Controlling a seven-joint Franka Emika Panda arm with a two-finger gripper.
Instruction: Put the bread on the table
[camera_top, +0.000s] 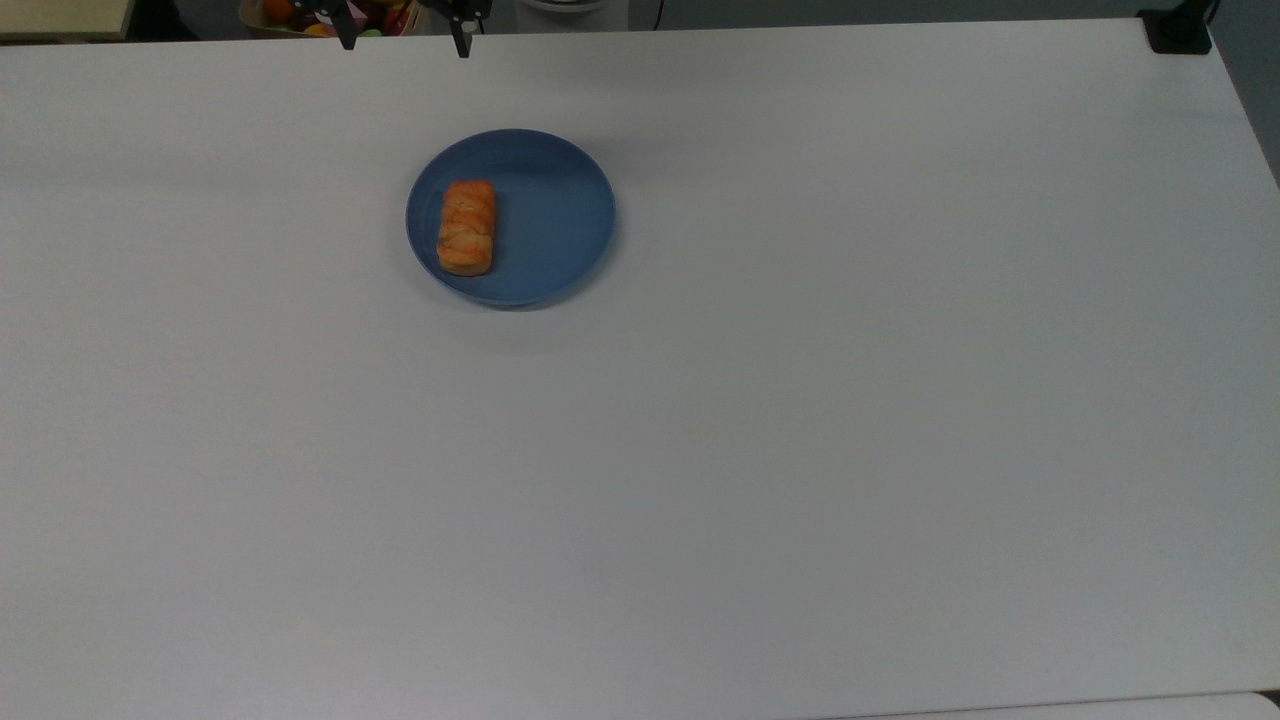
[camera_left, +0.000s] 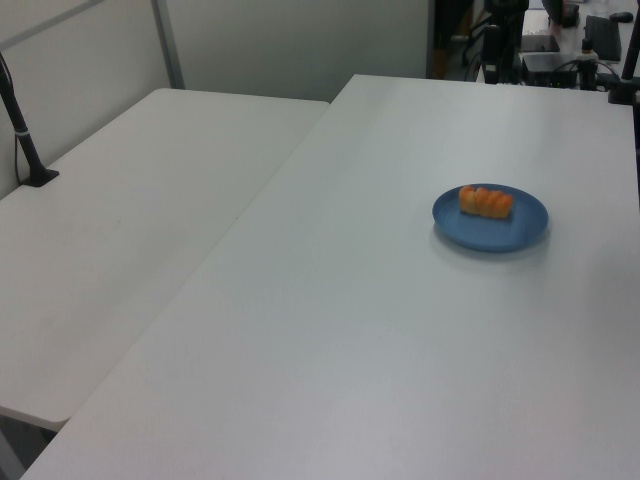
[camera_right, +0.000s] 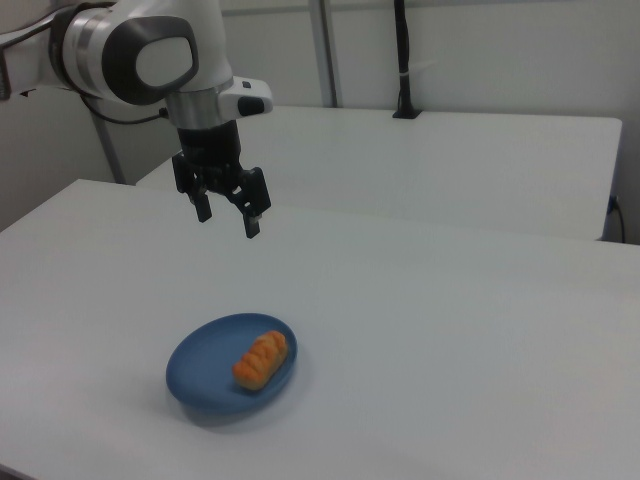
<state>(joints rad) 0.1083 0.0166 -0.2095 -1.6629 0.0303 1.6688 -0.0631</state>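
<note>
One bread (camera_top: 467, 227) lies on the blue plate (camera_top: 560, 215); we judge it light, soft and crushable, best pinched gently across its short sides by our spread, empty gripper (camera_right: 228, 215) above.

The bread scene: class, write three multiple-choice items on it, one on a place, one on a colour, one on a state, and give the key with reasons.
1. Where does the bread lie?
A. On the bare table
B. On the plate, toward the top view's left
C. Between the gripper's fingers

2. What colour is the plate?
A. Blue
B. Red
C. White

3. How does the gripper stand?
A. Shut on the bread
B. Resting on the table
C. Open, raised above the table and apart from the plate

Key: 1 B, the loaf sits inside the rim, left of centre in the top view. 2 A, the round dish is blue in all three views. 3 C, the right view shows the fingers spread, holding nothing, well above the tabletop.
</note>
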